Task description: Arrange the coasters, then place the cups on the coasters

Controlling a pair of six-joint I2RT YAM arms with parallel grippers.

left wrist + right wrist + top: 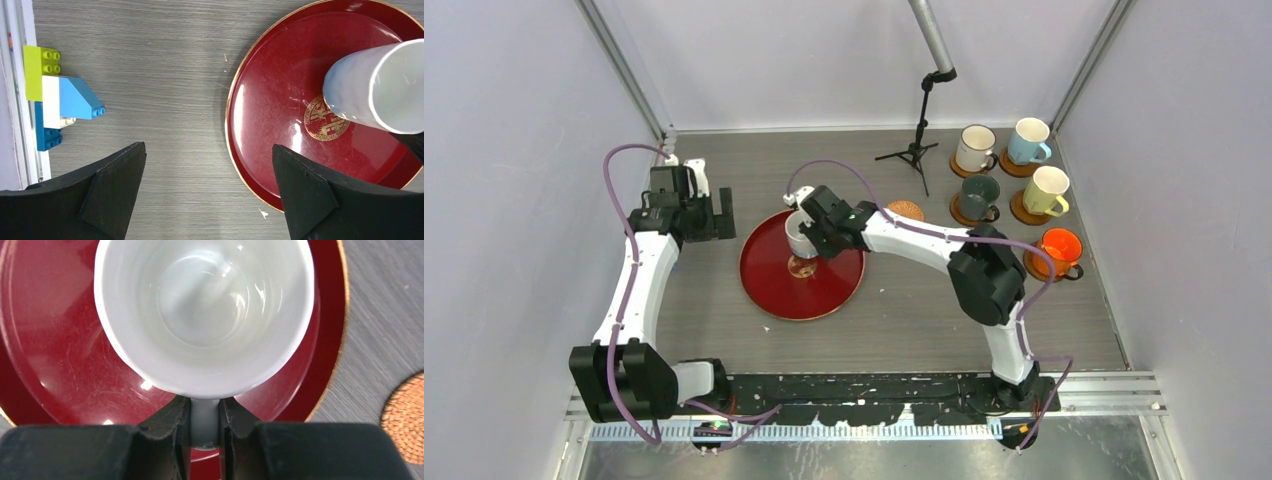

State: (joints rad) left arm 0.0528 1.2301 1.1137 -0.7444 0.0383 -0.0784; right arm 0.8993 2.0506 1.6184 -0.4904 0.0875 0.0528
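A white cup (205, 315) is over the middle of the large red tray (769, 290); whether its base touches the tray does not show. My right gripper (205, 407) is shut on the cup's handle, and the top view shows that gripper (811, 236) beside the white cup (800, 233). At the back right, the cream cup (975, 148), light blue cup (1029, 140), dark grey-green cup (977, 196), pale yellow cup (1046, 190) and orange cup (1060, 250) each stand on a brown coaster (959, 214). A woven coaster (906, 211) lies bare. My left gripper (207, 146) hangs open over the table, left of the tray.
A small black tripod (914, 152) stands behind the woven coaster, under a grey pole (932, 40). A stack of toy bricks (55, 95) lies by the left wall rail. The woven coaster (405, 417) lies just right of the tray's rim (340, 340).
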